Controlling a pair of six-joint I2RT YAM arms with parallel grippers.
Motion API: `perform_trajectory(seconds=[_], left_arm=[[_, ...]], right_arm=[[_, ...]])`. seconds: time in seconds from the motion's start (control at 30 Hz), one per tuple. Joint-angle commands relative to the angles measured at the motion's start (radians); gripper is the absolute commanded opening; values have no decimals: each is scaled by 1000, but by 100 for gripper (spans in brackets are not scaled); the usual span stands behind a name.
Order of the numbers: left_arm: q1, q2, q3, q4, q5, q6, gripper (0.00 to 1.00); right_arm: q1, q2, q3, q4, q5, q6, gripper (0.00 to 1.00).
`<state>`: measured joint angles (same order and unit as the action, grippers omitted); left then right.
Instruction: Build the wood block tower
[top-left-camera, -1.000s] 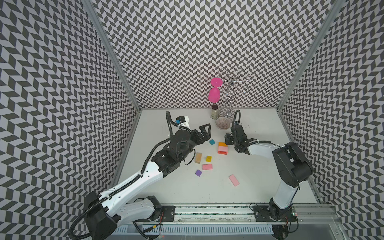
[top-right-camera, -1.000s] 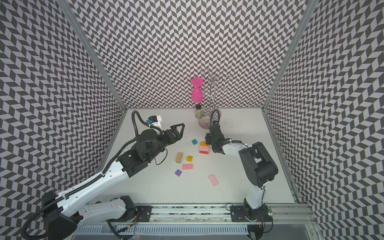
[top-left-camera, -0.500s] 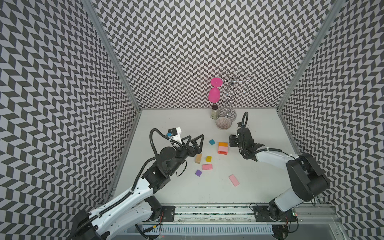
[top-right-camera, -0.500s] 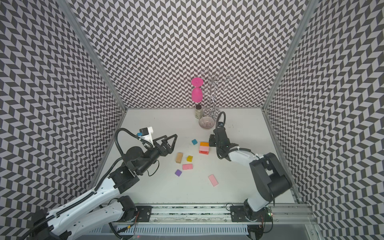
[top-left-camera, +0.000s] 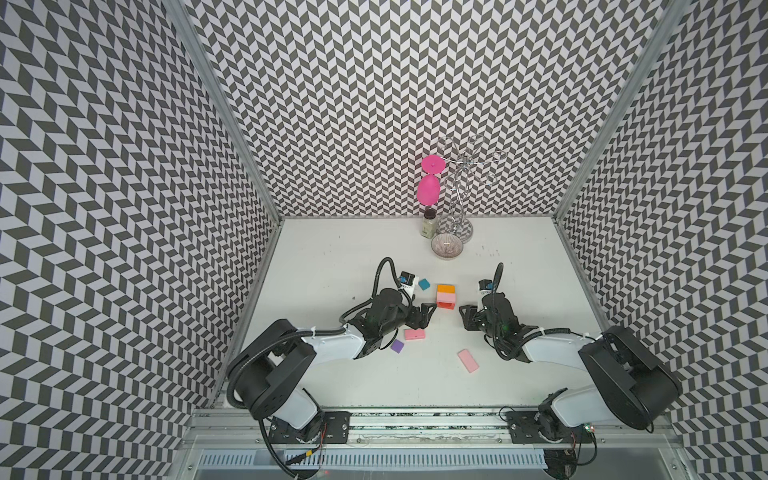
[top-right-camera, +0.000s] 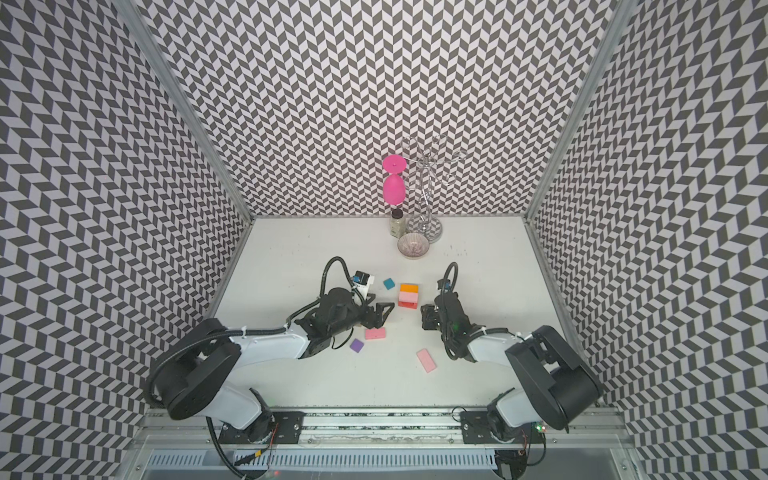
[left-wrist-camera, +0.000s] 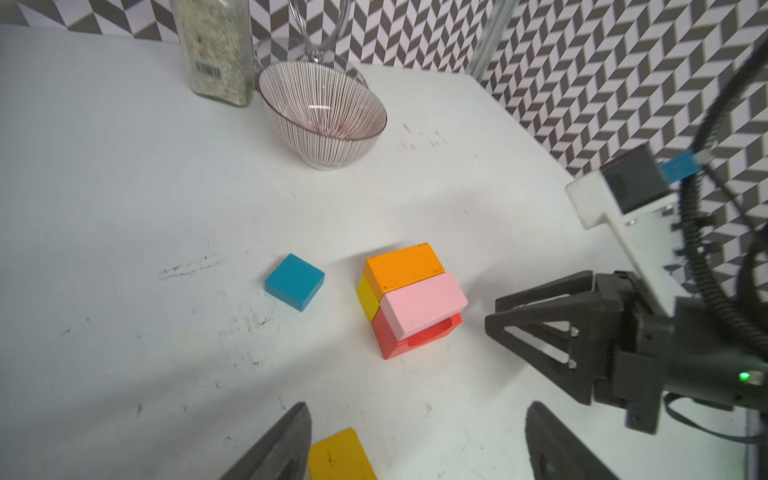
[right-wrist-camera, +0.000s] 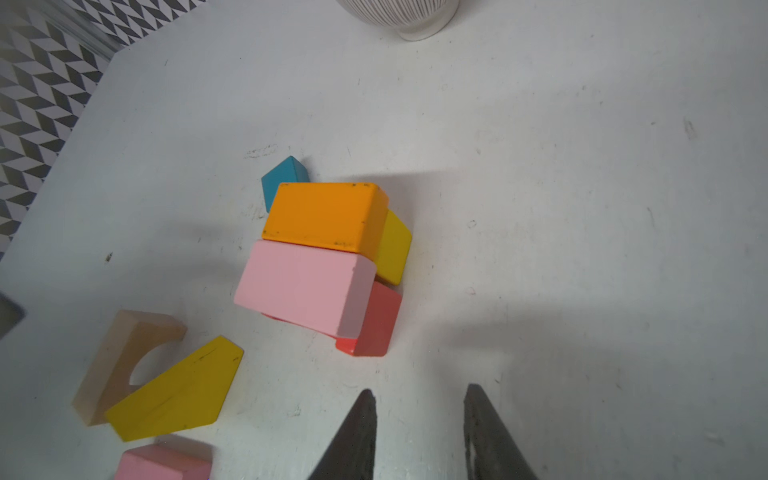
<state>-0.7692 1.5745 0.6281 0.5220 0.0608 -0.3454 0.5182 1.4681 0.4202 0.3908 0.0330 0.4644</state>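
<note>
- In the middle of the desk (top-left-camera: 332, 257), in both top views, the block tower (top-left-camera: 445, 297) stands two layers high. A red block and a yellow one sit below, with a pink slab (right-wrist-camera: 303, 286) and an orange slab (right-wrist-camera: 322, 214) side by side on top.
- The step in hand looks like fetching the next piece. The left end effector (left-wrist-camera: 419, 415) is spread wide and empty, low over the desk. A loose yellow block (left-wrist-camera: 338, 455) lies just beside one finger at the lower edge of the left wrist view.
- The next move probably calls for closing squarely on that block, then lifting it clear of the tower's side.
- The right end effector (right-wrist-camera: 419, 392) is empty, its jaws only narrowly parted. It sits low, just right of the tower, and points at it.
- Both arms reach in from the bottom of the frame, forearms low.
</note>
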Motion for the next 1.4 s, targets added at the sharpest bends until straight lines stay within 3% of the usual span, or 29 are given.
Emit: perform_trajectory(seconds=[0.0,0.63,1.37], left_arm=[[7,44,52,38,-33,61,81],[7,175,100,28,-49,117,77],[6,262,119,47,-28,117,73]], right_arm=[[18,33,0,109,-24,11,34],[32,158,61,96,-1,-10,33],[39,168,72,82,-11,-14,29]])
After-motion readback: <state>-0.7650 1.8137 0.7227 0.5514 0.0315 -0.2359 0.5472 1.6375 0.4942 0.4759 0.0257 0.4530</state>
